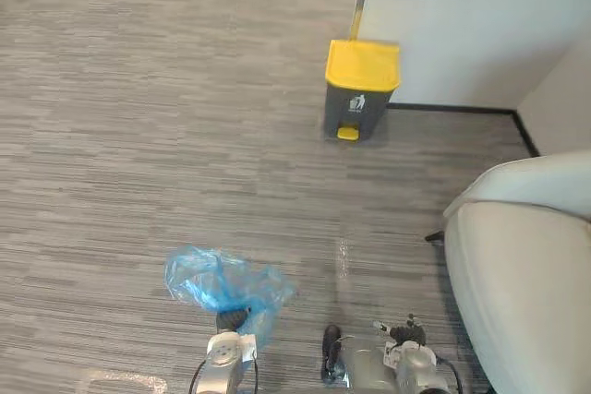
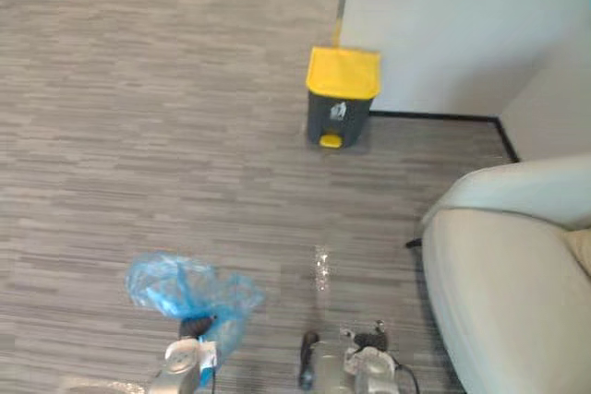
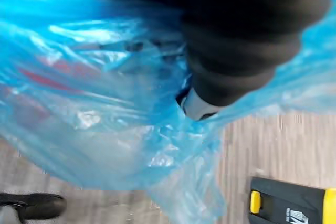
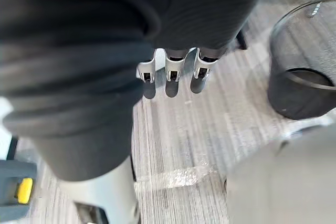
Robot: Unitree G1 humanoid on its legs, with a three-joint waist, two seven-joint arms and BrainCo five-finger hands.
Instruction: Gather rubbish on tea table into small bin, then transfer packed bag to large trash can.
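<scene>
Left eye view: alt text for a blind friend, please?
A crumpled blue plastic bag is bunched over the robot's left hand, above a grey floor. Ahead, a yellow-lidded bin stands by a white wall.

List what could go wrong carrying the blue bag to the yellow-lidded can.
The trash can has its yellow lid shut, so the blue bag could end up on top unless the pedal gets pressed. The bag looks thin and bunches loosely at the left hand; it might slip or tear. The sofa crowds the path's right side.
</scene>
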